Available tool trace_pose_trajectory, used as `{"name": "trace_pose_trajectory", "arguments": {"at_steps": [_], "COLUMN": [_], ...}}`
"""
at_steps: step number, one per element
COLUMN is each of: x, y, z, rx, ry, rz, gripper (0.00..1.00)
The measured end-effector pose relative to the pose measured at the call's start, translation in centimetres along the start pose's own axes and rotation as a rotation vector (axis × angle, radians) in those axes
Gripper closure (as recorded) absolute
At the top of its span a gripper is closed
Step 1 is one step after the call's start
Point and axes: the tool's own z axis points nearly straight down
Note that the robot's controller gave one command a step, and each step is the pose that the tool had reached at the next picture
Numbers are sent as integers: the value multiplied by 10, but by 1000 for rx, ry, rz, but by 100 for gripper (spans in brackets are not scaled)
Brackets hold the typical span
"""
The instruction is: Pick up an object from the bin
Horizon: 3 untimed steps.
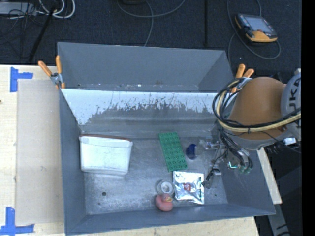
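Note:
My gripper (pixel 212 172) hangs low at the right side of the bin floor, just right of a silver foil packet (pixel 189 187) with a red print on it. A small blue thing (pixel 191 150) lies just left of the gripper, beside a green studded building plate (pixel 173 150). The gripper is close to the packet's right edge, and I cannot tell whether it touches it.
A white open box (pixel 105 154) sits at the bin's left. A small clear round cap (pixel 165 187) and a pink ball (pixel 164 202) lie near the front wall, left of the packet. The arm's orange cover and cables hang over the right rim.

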Motion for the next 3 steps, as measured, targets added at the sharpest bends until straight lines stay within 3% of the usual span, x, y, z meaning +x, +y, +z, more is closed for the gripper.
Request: {"name": "trace_pose_trajectory", "arguments": {"at_steps": [1, 2, 3], "x": [18, 16, 25], "y": [12, 11, 39], "z": [102, 97, 4], "rx": [-1, 1, 0], "ry": [-2, -11, -16], "rz": [33, 30, 9], "gripper": [0, 100, 100]}}
